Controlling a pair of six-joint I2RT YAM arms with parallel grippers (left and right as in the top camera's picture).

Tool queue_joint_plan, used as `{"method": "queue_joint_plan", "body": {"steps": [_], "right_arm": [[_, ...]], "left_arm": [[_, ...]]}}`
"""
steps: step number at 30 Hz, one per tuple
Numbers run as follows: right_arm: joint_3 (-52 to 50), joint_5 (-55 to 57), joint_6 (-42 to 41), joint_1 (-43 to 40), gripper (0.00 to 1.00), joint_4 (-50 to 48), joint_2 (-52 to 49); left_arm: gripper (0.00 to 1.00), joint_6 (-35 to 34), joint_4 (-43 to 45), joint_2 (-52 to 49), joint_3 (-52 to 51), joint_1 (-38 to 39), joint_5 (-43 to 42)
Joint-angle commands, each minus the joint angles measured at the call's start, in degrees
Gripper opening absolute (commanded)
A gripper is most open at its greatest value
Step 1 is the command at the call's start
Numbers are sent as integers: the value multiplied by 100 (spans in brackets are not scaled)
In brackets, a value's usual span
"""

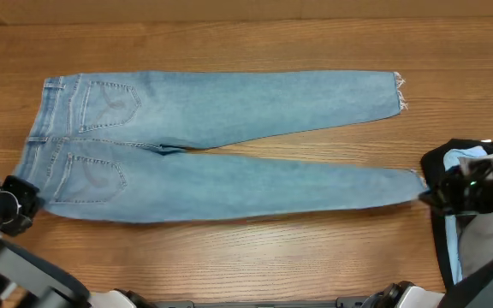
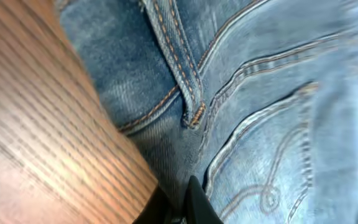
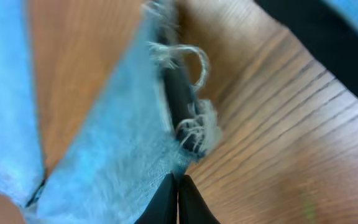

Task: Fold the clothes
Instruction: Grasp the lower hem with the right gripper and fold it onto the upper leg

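Note:
The light blue jeans [image 1: 229, 145] are spread out over the wooden table [image 1: 255, 261], their near edge lifted, back pockets up, waistband at the left and both legs running right. My left gripper [image 1: 31, 204] is at the near corner of the waistband. In the left wrist view its fingers [image 2: 179, 202] are closed with the edge of the jeans [image 2: 260, 93] between them. My right gripper [image 1: 424, 193] is at the frayed hem of the near leg. In the right wrist view its fingertips [image 3: 178, 190] are pressed together on the edge of the jeans [image 3: 104, 155], just below the frayed threads [image 3: 194, 124].
A pile of black and pale cyan garments [image 1: 462, 162] with a grey garment [image 1: 486, 239] lies at the right edge, just beyond the near leg's hem. The black cloth also shows in the right wrist view [image 3: 328, 37]. The far leg's hem [image 1: 398, 90] reaches toward the back right.

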State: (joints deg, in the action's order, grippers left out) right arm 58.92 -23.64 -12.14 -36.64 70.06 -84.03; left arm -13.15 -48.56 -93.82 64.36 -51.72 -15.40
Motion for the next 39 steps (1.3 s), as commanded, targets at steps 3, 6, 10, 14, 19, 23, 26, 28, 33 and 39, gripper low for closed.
{"method": "queue_joint_plan", "body": {"steps": [3,6,10,14,19,23,26,28,33,39], "right_arm": [[1121,39,-31,-2,4,616,590],[1591,37,-146,-2,4,1036,741],[2494,42,-160,-2,4,1788,940],[3344,42,-267,33,4,2347,1019],[3560,68,-466,269,4,2015,938],[3560,66,-822,610,4,1427,608],[3560,94,-1196,1008,4,894,190],[3560,105,-1351,1276,4,586,-131],[3560,105,-1696,2057,4,-577,-1386],[3560,129,-1965,2520,4,-1276,-2369]], "left_arm": [[4,133,-315,992,-2,37,-4],[4,90,-627,1440,11,35,304],[4,-120,-1187,2223,120,31,1019],[4,-190,-1626,3034,562,33,1408],[4,-190,-1589,3185,907,44,1453],[4,-195,-1416,2756,903,44,1451],[4,-190,-1163,2234,903,50,1368],[4,-186,-1054,1897,903,98,1368],[4,-11,-769,837,903,385,1451],[4,153,-389,-131,903,815,1727]]}}
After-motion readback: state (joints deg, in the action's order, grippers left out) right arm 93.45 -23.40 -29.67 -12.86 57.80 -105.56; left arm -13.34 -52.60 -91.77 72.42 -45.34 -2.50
